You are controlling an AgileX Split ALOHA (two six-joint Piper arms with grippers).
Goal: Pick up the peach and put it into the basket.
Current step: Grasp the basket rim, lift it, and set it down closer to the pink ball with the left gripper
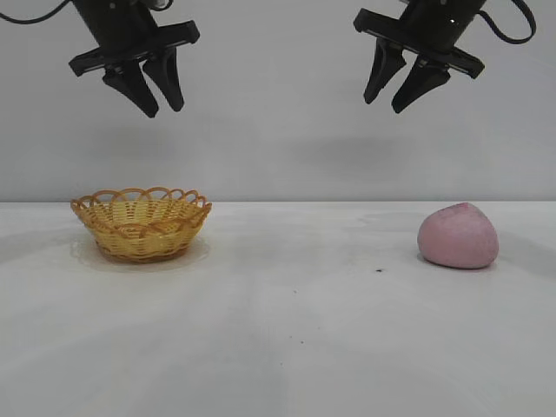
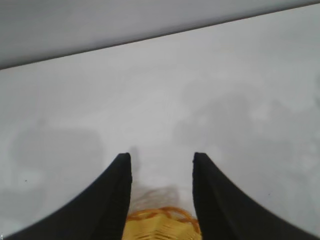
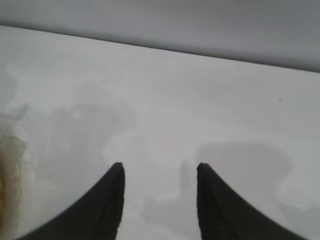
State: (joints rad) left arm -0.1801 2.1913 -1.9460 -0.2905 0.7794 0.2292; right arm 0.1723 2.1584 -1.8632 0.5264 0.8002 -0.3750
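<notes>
Currently: one peach (image 1: 458,236) | one basket (image 1: 142,222) | two end effectors, left (image 1: 159,102), right (image 1: 385,98), parted, empty

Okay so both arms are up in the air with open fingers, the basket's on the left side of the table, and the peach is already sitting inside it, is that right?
Not quite. The peach is not in the basket; it sits on the table far to the right, below the right gripper, as the exterior view shows. The rest holds: both arms are raised, fingers open, with the left gripper above the basket.

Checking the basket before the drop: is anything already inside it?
The basket shows only its woven far wall above the rim; its near wall hides the floor. The peach sits apart on the table.
</notes>
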